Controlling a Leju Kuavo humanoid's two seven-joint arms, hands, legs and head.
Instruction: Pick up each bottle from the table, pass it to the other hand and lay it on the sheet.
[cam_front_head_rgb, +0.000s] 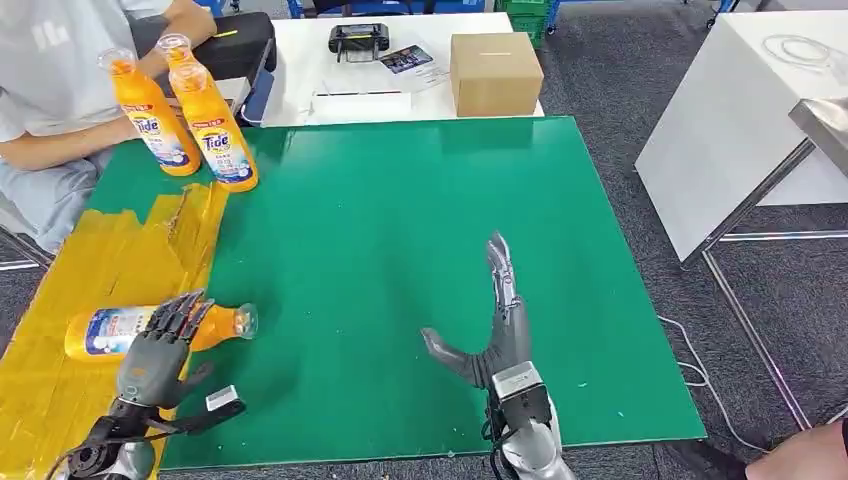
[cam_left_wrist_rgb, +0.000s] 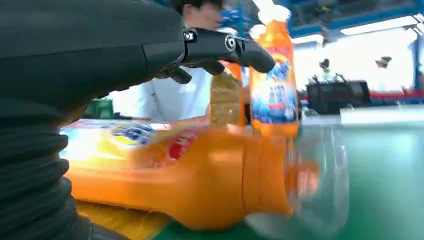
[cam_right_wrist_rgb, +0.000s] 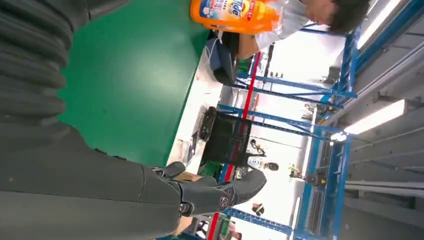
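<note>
lying bottle (cam_front_head_rgb: 150, 330): middle hidden under left hand (cam_front_head_rgb: 160, 345) in head view; whether the fingers touch or grip it, can't tell
lying bottle cap end: blurred, lower right of left wrist view
standing bottles (cam_front_head_rgb: 205, 125): in left wrist view the nearest one is partly behind a finger (cam_left_wrist_rgb: 227, 47), labels out of focus
person (cam_front_head_rgb: 60, 90): cut off at upper left edge of head view
right hand (cam_front_head_rgb: 495, 335): wrist cut by bottom edge
cardboard box (cam_front_head_rgb: 495, 73): contents hidden

Green table (cam_front_head_rgb: 420, 250) with yellow sheet (cam_front_head_rgb: 90, 290)
Three bottles (cam_front_head_rgb: 215, 130) upright upper left (close together); one bottle (cam_front_head_rgb: 100, 330) lying on the sheet, lower left.
</note>
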